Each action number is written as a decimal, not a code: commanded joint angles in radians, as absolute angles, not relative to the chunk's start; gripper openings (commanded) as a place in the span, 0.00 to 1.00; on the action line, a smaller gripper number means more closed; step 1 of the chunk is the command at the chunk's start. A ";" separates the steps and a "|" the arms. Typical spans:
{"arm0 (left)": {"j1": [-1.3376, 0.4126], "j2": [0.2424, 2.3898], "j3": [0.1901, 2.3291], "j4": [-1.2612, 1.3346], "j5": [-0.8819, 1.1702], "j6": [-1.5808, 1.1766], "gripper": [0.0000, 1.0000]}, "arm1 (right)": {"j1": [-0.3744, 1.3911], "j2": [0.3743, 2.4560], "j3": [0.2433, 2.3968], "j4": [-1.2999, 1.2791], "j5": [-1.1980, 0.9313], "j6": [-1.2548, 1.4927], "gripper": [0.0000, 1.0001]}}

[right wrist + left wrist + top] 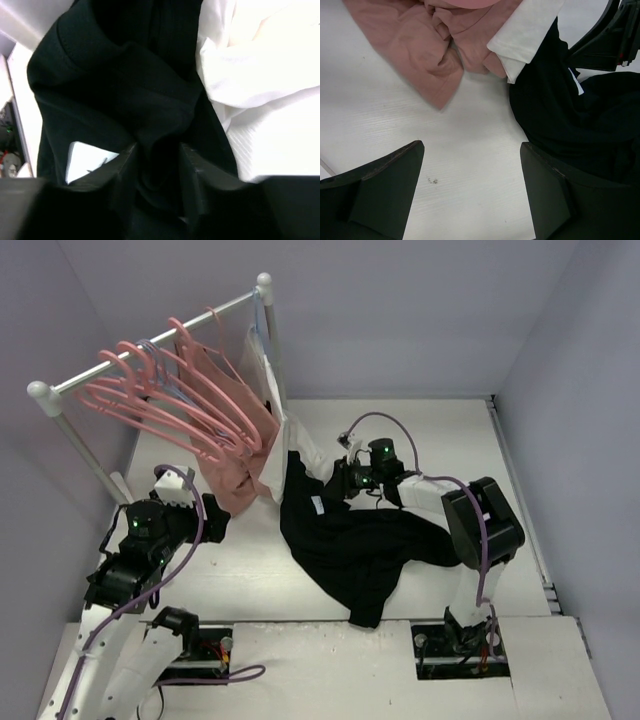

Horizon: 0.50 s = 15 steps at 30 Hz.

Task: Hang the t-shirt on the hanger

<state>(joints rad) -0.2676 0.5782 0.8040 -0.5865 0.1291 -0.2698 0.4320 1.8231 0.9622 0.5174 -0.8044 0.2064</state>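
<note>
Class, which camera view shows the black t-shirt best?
Top external: nearly the whole t-shirt lies spread on the table. Left wrist catches only one edge; right wrist shows just folds and the label, close up.

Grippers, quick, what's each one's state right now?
Left gripper: open, holding nothing.
Right gripper: closing on a fold of the t-shirt.

Soft, even light from above fills the top view, and the surface (250,580) carries only faint shadows. In the right wrist view the white garment (270,75) at 2 o'clock is blown out. The t-shirt (115,85) is nearly featureless black, and the right gripper (157,165) at 6 o'clock is blurred.
</note>
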 commanded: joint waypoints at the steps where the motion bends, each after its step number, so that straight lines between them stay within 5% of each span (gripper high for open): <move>1: -0.272 0.597 0.817 -0.522 0.129 -0.260 0.73 | 0.428 1.801 1.002 0.600 -0.856 0.170 0.12; 3: -0.273 0.601 0.825 -0.516 0.183 -0.266 0.73 | 0.424 1.753 0.983 0.593 -0.852 0.167 0.01; 15: -0.340 0.791 1.106 -0.517 0.276 -0.365 0.73 | 0.522 1.226 0.888 0.177 -0.505 -0.024 0.00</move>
